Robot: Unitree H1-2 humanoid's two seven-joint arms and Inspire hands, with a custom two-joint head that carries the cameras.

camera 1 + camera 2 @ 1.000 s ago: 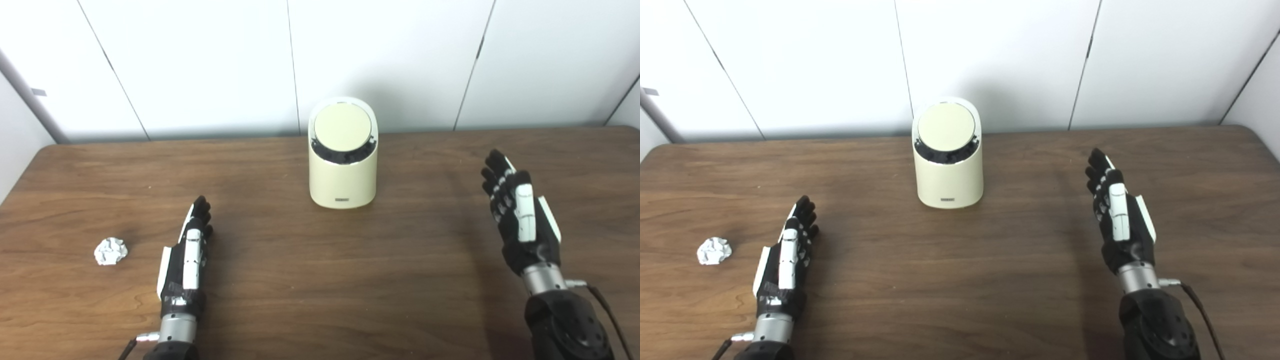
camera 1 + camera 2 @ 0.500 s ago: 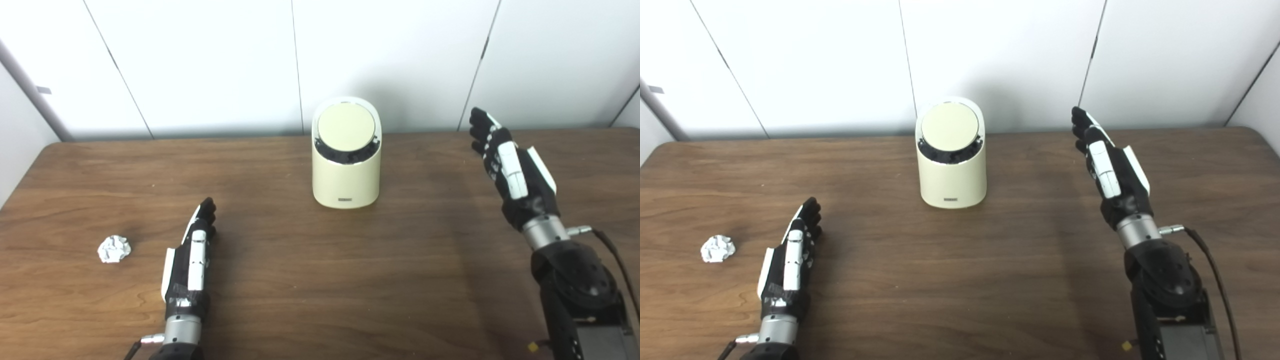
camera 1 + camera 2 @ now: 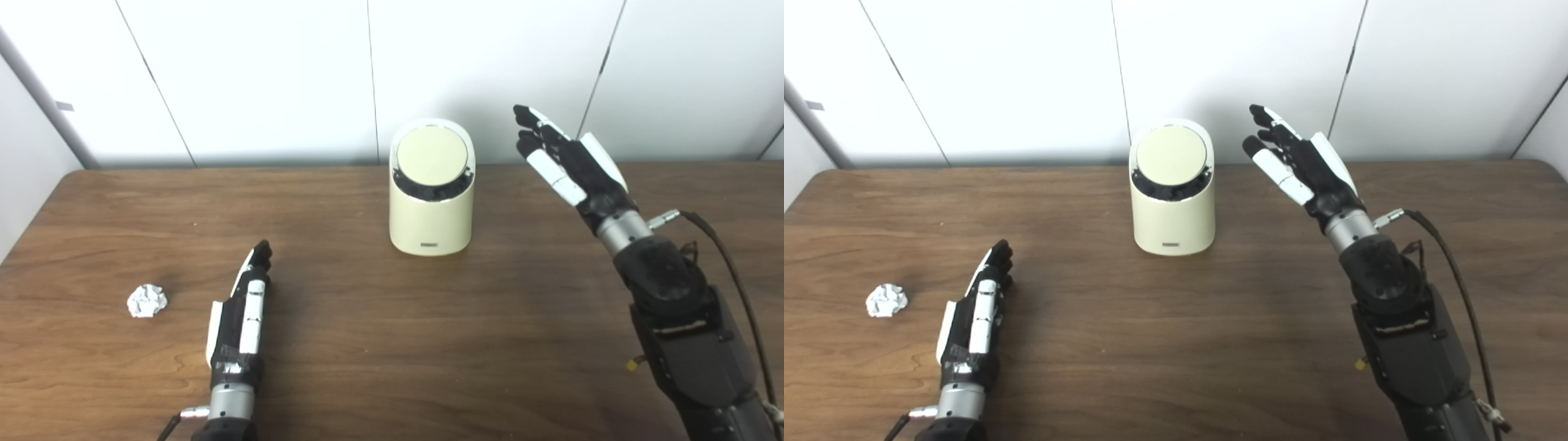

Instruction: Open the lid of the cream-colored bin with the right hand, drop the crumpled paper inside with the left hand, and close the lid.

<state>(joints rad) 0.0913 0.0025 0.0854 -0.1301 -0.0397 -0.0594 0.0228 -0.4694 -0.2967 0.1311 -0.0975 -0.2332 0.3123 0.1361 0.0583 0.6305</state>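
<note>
White wall panels stand behind a dark wood-grain counter (image 3: 380, 343), and near its far edge sits the cream-colored bin (image 3: 432, 211), upright, its round lid (image 3: 432, 155) shut and tilted toward the viewer above a dark collar. The right hand (image 3: 566, 165) is raised off the counter to the bin's right, near lid height but clearly apart from it, empty with fingers spread and leaning toward the bin. The left hand (image 3: 242, 309) lies low over the near counter, fingers straight and together, grasping nothing; the crumpled paper (image 3: 147, 300) rests on the counter to its left, near but untouched. The step in hand looks to be the reach for the lid. To do it well, the right hand should come across and down onto the lid itself, not the bin's wall — a sideways knock could shove or tip so light a container. How the lid opens cannot be told from here, whether by press or lift, so a gentle touch is wise — and the left hand can go for the paper meanwhile.
</note>
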